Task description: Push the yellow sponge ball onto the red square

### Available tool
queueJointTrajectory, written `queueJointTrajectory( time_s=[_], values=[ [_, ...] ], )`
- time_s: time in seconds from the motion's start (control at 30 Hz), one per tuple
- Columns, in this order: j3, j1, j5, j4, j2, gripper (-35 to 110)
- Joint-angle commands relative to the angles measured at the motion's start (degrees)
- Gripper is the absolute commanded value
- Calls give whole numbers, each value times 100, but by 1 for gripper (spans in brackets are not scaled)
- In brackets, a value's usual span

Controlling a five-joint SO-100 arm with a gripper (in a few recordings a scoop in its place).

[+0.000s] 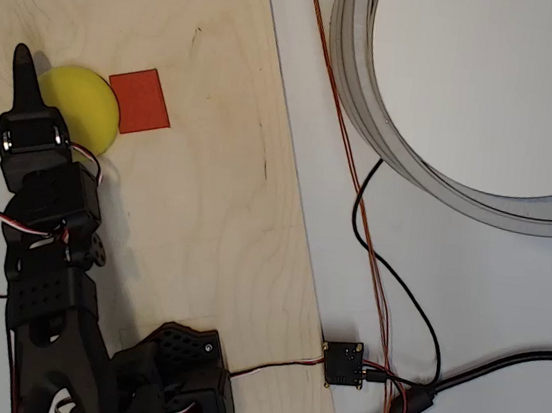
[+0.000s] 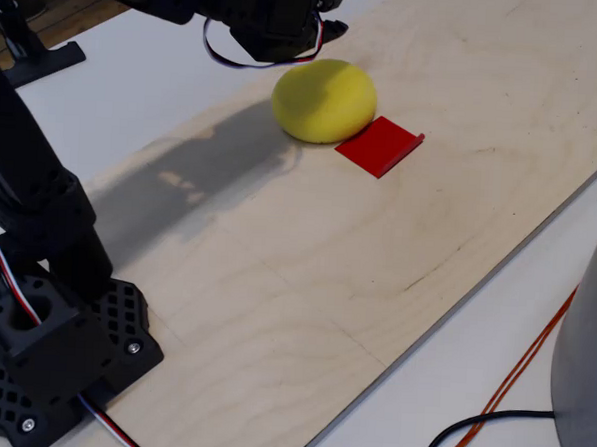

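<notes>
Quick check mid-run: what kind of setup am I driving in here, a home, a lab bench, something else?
Probably a hobby or lab workbench: a bare plywood board laid over a white table, loose wires with a small circuit board, and a 3D-printed-looking arm base.

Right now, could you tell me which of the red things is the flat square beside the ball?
The red square on the board, touching the ball; the other red things are thin wires.

My black gripper (image 2: 335, 10) is hanging at the top of the frame, just behind the yellow sponge ball (image 2: 324, 101). The ball is sitting on the wooden board (image 2: 377, 248), touching the red square (image 2: 379, 146) beside it.
</notes>
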Motion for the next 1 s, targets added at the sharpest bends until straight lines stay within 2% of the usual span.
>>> queueJointTrajectory(
  time_s=[0.0, 0.33, 0.63, 0.77, 0.97],
  values=[
    [105, -272, 431, -132, 404, 18],
    [70, -1099, 589, -272, 457, 18],
    [272, -1002, 809, -642, -97, 18],
    [545, -923, 738, -1134, -308, 18],
    [1037, -809, 571, -1318, -26, 18]
  ],
)
